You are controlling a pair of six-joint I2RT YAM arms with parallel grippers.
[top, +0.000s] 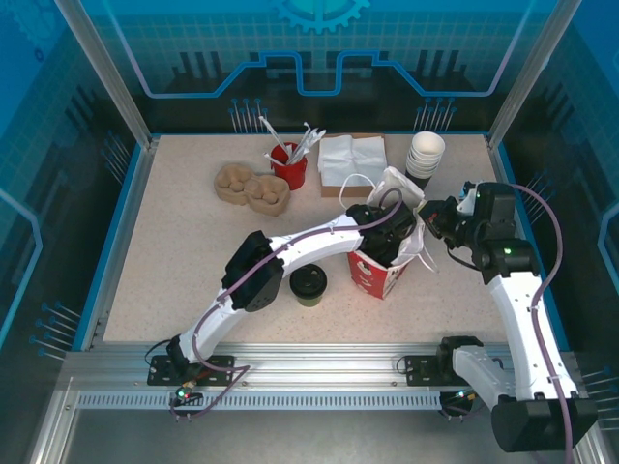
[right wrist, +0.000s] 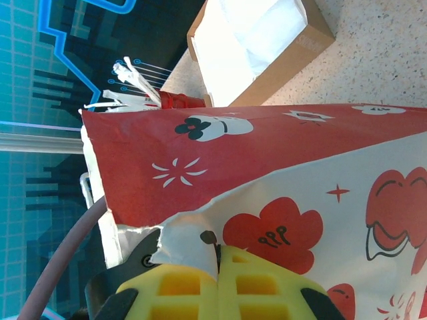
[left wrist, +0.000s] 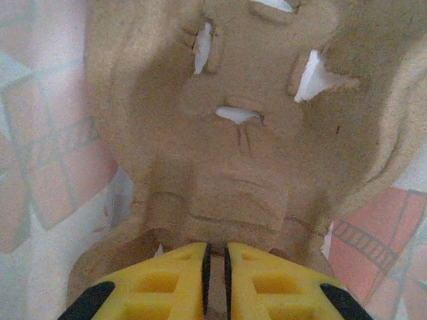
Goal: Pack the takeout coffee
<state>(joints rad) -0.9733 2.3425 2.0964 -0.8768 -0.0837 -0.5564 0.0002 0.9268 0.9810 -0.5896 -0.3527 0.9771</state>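
Note:
The takeout coffee (top: 308,283), a small dark cup with a black lid, stands on the table in front of the left arm, left of the red-and-white paper bag (top: 379,274). My left gripper (top: 385,235) reaches down into the bag's mouth. In the left wrist view that gripper (left wrist: 215,248) is shut on the rim of a brown pulp cup carrier (left wrist: 253,133) inside the bag (left wrist: 47,167). My right gripper (top: 432,220) is shut on the bag's upper edge. The right wrist view shows this gripper (right wrist: 217,250) pinching the torn paper rim of the bag (right wrist: 280,153).
A two-cup pulp carrier lies at the back left. A red cup of utensils (top: 289,165), a box of napkins (top: 350,162) and a stack of lidless cups (top: 424,155) line the back. The right arm stands close to the table's right edge.

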